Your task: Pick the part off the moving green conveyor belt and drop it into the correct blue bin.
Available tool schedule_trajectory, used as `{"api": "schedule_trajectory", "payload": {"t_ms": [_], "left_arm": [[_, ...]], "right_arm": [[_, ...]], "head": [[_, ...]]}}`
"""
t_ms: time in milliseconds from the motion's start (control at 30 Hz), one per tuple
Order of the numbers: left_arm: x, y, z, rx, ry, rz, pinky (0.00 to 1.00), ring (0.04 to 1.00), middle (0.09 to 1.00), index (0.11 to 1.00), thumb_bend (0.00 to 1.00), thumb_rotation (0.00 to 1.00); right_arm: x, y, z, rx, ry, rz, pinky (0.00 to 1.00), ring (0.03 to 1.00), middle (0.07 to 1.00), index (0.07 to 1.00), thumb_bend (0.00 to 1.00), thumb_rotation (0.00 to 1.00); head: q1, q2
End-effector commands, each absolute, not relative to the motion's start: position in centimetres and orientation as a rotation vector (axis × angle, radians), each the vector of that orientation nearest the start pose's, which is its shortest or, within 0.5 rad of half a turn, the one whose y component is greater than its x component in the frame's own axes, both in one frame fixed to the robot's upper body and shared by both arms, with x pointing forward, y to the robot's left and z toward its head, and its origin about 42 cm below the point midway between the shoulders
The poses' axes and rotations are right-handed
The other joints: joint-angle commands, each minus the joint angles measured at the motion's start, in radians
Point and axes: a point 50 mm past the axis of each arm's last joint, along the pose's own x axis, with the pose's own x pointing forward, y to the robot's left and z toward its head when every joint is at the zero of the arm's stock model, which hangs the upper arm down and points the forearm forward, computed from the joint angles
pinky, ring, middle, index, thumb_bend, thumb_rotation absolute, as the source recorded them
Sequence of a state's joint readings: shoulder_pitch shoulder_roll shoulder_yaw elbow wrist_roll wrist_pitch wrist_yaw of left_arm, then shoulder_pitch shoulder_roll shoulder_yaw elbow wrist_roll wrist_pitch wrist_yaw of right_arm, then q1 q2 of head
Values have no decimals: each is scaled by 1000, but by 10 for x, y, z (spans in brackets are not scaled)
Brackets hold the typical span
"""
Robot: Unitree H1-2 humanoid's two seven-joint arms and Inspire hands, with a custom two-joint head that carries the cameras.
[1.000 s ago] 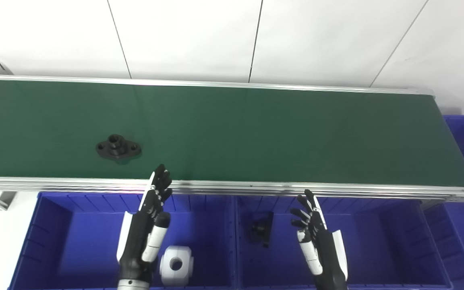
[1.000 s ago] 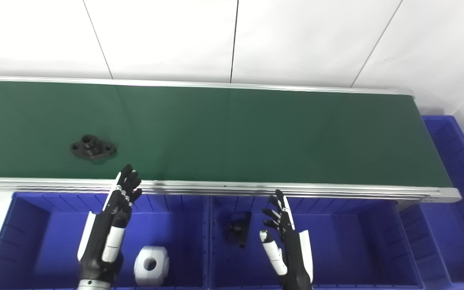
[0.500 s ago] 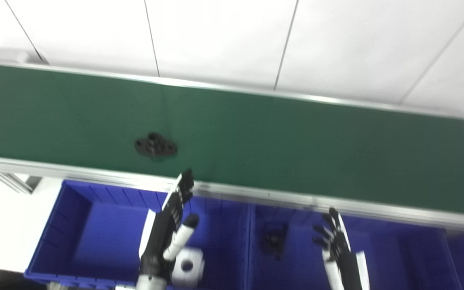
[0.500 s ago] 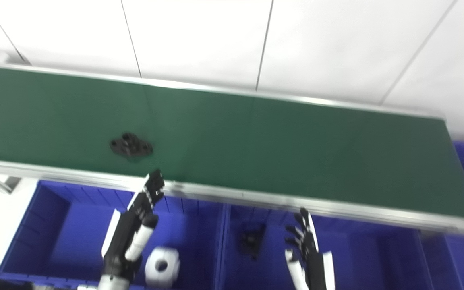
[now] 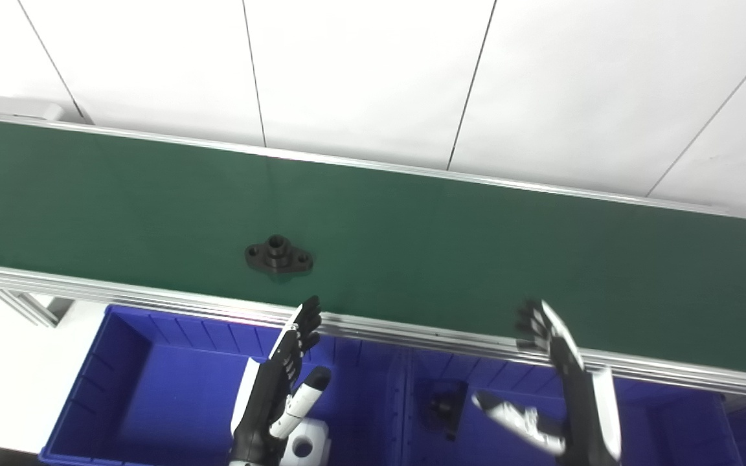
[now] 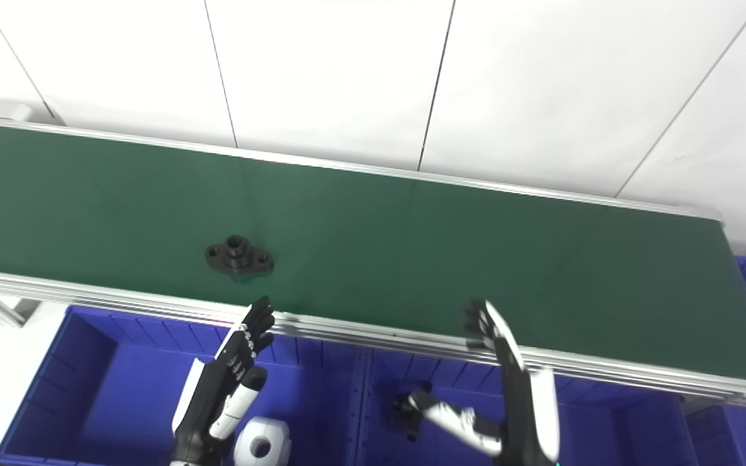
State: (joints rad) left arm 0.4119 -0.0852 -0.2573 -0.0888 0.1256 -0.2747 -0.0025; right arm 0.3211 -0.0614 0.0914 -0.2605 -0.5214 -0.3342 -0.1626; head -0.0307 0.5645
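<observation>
Pre-grasp: our left hand (image 5: 282,382) and right hand (image 5: 564,382) spread, empty; next we reach black part (image 5: 278,255) on belt (image 5: 476,259).

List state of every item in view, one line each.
Black flanged part: lying flat on the belt, untouched.
Green conveyor belt: carrying only that part.
Left hand: open, fingers extended, over the left blue bin.
Right hand: open, fingers spread, at the belt's near rail.
White part: in the left bin.
Black part: in the middle blue bin.
</observation>
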Motion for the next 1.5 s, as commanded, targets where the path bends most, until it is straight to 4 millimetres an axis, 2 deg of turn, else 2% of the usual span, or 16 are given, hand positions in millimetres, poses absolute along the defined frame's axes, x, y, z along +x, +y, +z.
{"api": "schedule_trajectory", "payload": {"t_ms": [0,100,133,300,533,700,867,1167,1467], "left_arm": [[150,114,74,-84,-66,-147,907,933,941,932,760,832],[151,114,73,-77,-67,-149,907,935,941,933,768,846],[151,114,73,-76,-67,-150,907,936,942,935,774,845],[152,115,73,-75,-65,-153,911,937,945,937,789,845],[155,115,72,-71,-62,-157,908,940,951,940,778,852],[157,114,73,-72,-60,-153,897,934,947,936,793,866],[158,114,74,-72,-62,-152,891,934,949,939,786,871],[158,113,75,-67,-71,-157,887,934,951,946,752,876],[156,112,79,-70,-72,-156,874,926,947,943,751,867]], "right_arm": [[194,-211,139,-583,-368,-35,555,702,829,860,928,474],[212,-207,150,-628,-384,-36,517,674,815,855,938,432],[219,-206,153,-644,-388,-34,519,674,806,849,937,383],[242,-200,167,-720,-376,-14,532,675,791,812,933,306],[279,-184,171,-875,-326,46,560,690,787,813,905,289],[303,-171,168,-943,-305,101,532,632,739,791,894,283],[321,-158,162,-1001,-267,140,508,622,727,773,896,296],[345,-139,143,-1076,-208,219,526,648,734,761,900,290],[363,-124,130,-1113,-154,264,507,643,740,754,961,296]], "head": [[0,-3],[-5,-4],[-7,-4],[-21,-2],[-30,-2],[-38,5],[-43,11],[-42,21],[-39,35]]}}
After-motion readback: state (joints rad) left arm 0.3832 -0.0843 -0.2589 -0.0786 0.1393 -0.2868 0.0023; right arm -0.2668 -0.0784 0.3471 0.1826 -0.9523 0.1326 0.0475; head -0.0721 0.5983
